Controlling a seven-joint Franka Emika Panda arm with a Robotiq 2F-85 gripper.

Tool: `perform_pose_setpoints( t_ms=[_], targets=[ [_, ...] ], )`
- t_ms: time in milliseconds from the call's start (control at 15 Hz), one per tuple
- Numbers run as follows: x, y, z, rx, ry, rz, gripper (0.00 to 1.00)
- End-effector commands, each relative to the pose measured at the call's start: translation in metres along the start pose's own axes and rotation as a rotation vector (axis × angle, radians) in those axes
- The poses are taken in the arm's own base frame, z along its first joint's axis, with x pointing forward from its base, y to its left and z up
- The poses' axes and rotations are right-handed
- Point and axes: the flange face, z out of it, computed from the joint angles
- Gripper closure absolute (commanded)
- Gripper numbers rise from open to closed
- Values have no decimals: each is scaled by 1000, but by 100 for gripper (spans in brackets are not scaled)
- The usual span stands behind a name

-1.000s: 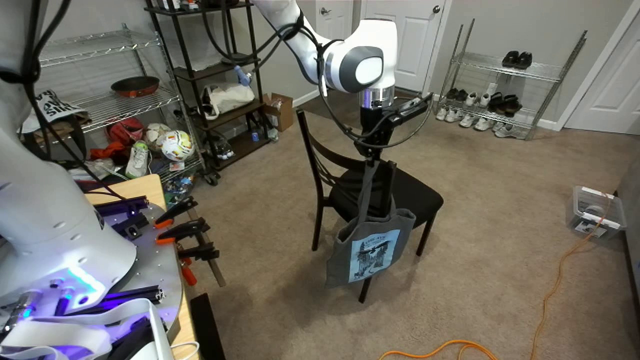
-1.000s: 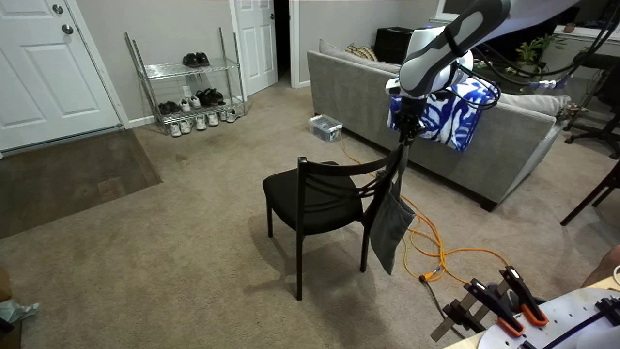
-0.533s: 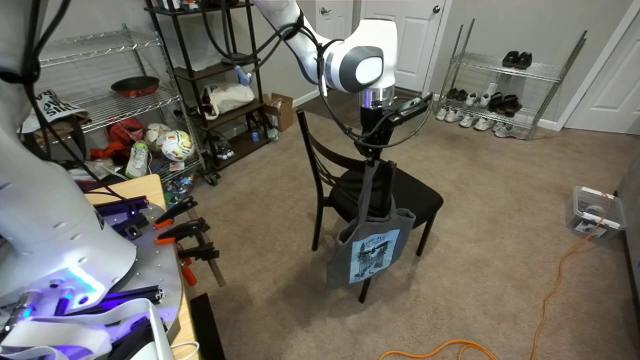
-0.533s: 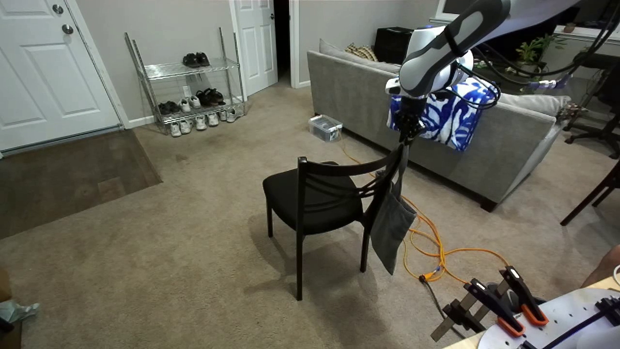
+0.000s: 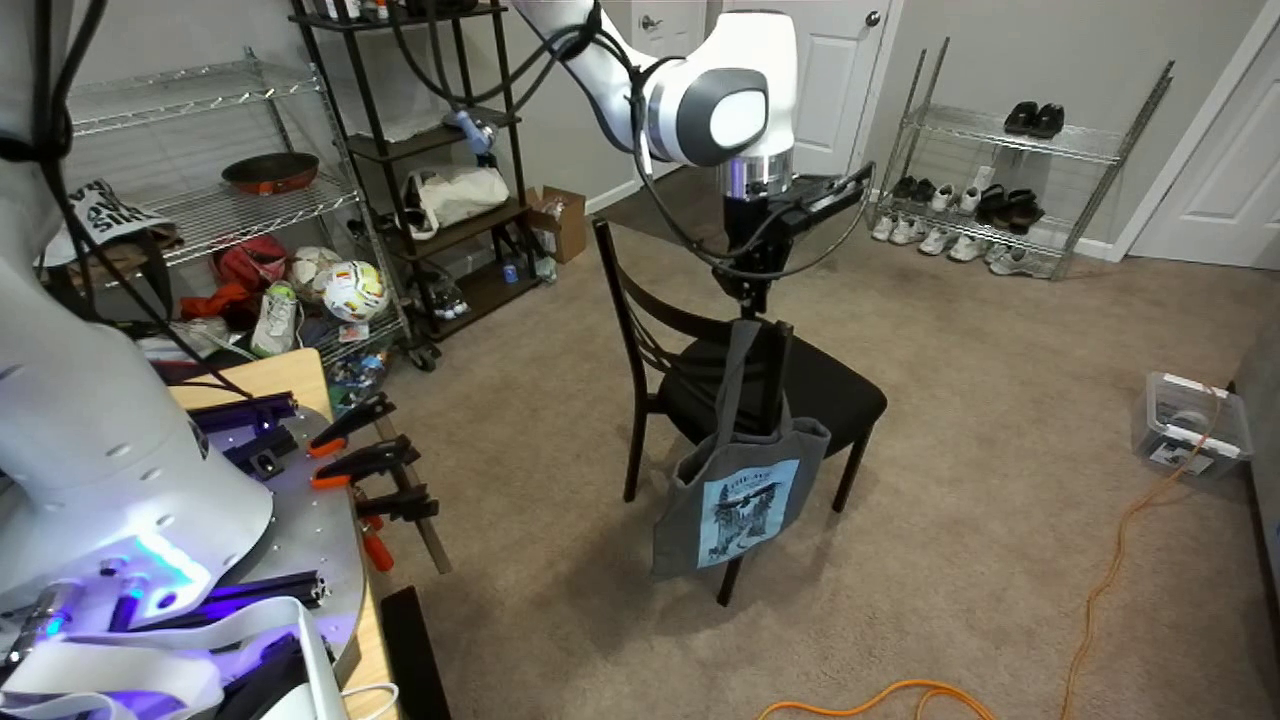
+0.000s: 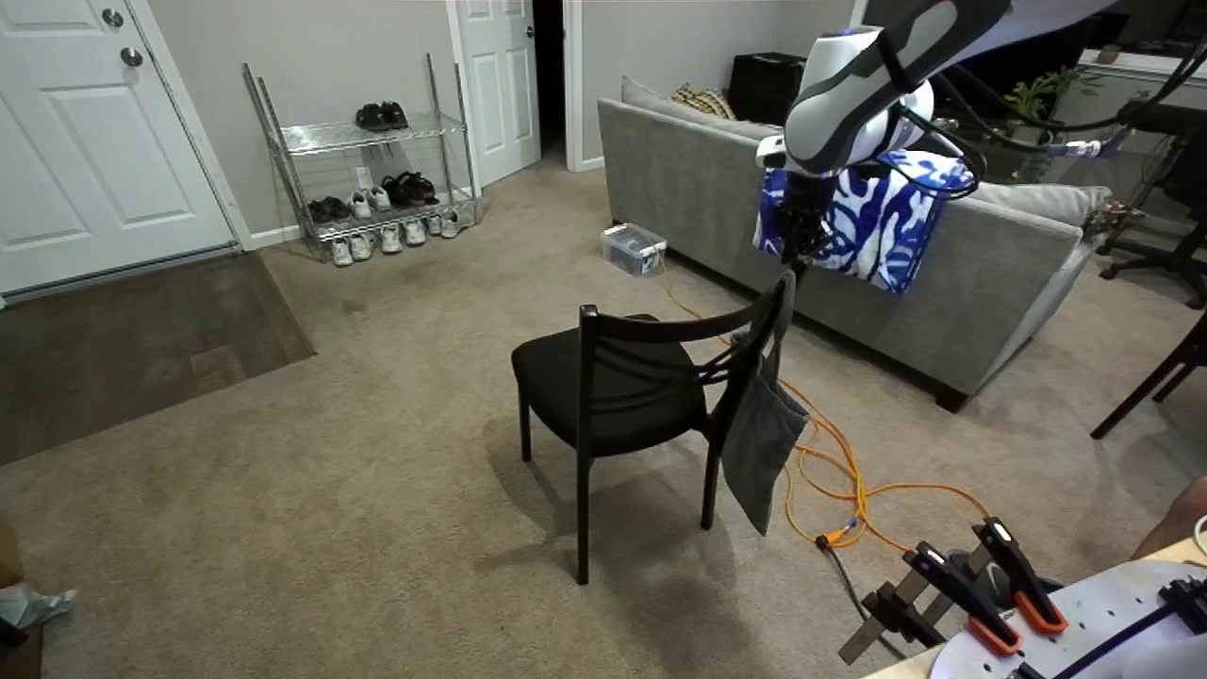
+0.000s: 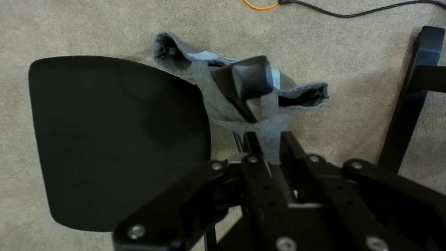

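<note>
Nearest to us in the wrist view is the tool (image 7: 269,140). Its two fingers (image 7: 252,143) stand a little apart, and we see nothing pinched between them. A grey strap (image 7: 216,106) shows just past the fingertips, in line with the gap. That bit is blurry, so we can't be sure whether the strap touches a finger.

Here is what just changed. In both exterior views the white arm (image 5: 730,110) has gone up a little, but the grey bag (image 6: 762,451) has not gone up with it. The top of the strap is easier to see now, too. We think this means the chair is holding the bag up now, and the tool is not.

The strap looks looped around a back post (image 7: 251,78) of the black chair (image 6: 636,434). The bag hangs at that corner, on the outer side of the chair's back, with a blue picture (image 5: 748,510) on its front.

Farther out, an orange cord (image 5: 912,684) lies on the carpet (image 6: 377,528). Then we see a grey sofa (image 6: 688,179) with a blue and white blanket (image 6: 891,226) over its back. A clear box (image 6: 634,250) sits on the carpet near the sofa. Farthest off, a metal rack (image 6: 316,140) with shoes (image 6: 382,116) stands by the wall.
</note>
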Motion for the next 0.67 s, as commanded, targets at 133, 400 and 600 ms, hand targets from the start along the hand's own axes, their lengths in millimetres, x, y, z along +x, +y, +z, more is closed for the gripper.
perform_pose_setpoints(
  t_ms=[133, 400, 600],
  targets=[
    [-13, -17, -65, -74, -7, 35, 94],
    [-13, -18, -72, -69, -7, 36, 46],
    [-12, -17, -55, -33, 0, 28, 27]
  ],
)
